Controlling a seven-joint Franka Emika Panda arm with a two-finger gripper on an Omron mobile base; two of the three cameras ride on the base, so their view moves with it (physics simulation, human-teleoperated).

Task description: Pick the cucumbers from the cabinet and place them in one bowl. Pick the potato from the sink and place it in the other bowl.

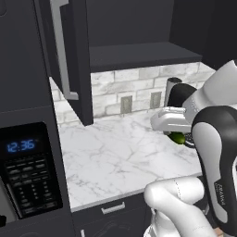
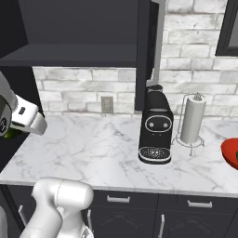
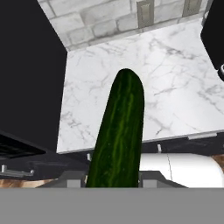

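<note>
While clamped on a cucumber in the hand view, end effector held it lengthwise over bare marble counter; best kept level in transit. In the left base view, green tip peeked beneath the wrist, with the open cabinet door left, worth clearing. In the right base view, red bowl sat far right, past the coffee machine and paper towel stand; open counter nearer the front edge.

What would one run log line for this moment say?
gripper: shut on cucumber | cabinet: door open | position: above marble counter
</note>
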